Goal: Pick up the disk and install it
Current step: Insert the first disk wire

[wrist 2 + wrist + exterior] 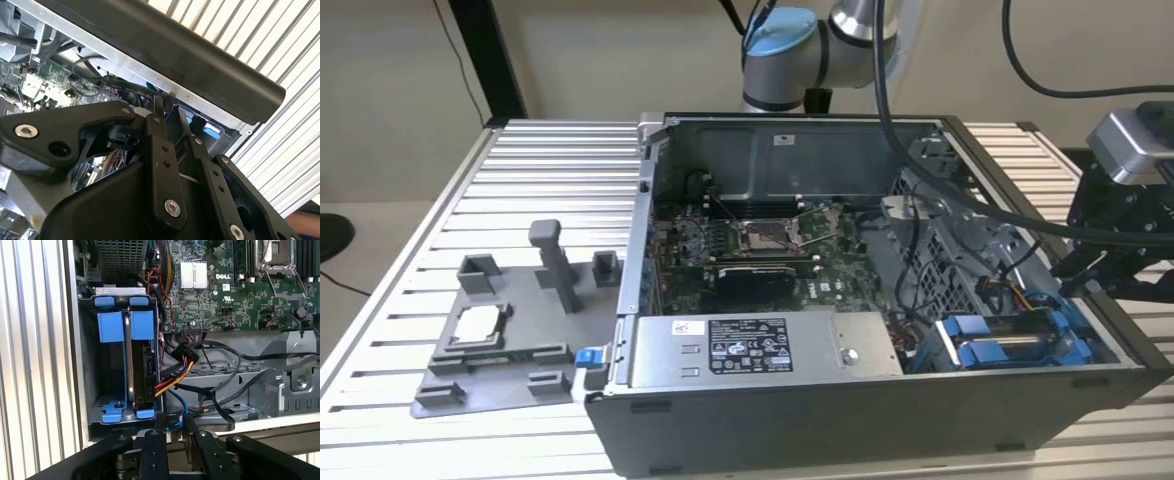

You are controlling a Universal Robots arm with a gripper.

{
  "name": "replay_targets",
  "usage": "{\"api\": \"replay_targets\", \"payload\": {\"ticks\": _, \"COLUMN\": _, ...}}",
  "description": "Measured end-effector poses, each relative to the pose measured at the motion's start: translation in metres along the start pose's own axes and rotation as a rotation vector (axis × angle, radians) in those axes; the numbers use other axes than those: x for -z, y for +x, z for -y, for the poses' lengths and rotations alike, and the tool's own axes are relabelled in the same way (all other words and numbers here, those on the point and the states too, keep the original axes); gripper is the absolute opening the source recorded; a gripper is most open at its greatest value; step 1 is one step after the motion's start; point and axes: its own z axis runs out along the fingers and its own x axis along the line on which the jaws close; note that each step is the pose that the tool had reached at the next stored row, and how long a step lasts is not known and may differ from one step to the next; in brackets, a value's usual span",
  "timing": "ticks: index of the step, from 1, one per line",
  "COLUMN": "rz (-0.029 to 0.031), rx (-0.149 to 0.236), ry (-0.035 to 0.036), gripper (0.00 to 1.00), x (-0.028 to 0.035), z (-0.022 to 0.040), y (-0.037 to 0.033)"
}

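Your disk (141, 365) sits upright in the blue drive bay (120, 360), just ahead of the gripper (174, 437). It looks seated, so check that it lies flush beside the empty blue carrier (111, 327). The gripper's fingers (154, 450) stand nearly together, holding nothing, just outside the case wall (190, 95).

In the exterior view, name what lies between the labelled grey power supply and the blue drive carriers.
A bundle of coloured wires fills the gap between the power supply and the blue carriers, in the exterior view.
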Motion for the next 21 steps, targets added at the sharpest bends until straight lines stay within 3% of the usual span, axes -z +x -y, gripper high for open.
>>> {"api": "replay_targets", "payload": {"ticks": 15, "rz": 0.0, "rx": 0.0, "ry": 0.0, "gripper": 1.0, "x": 0.0, "z": -0.001, "y": 0.0}}
{"api": "replay_targets", "payload": {"ticks": 18, "rz": 0.0015, "rx": 0.0, "ry": -0.0001, "gripper": 1.0, "x": 0.0026, "z": -0.0051, "y": -0.0001}}
{"api": "replay_targets", "payload": {"ticks": 21, "rz": 0.0059, "rx": 0.0, "ry": -0.0003, "gripper": 1.0, "x": 0.0059, "z": -0.0145, "y": -0.0002}}
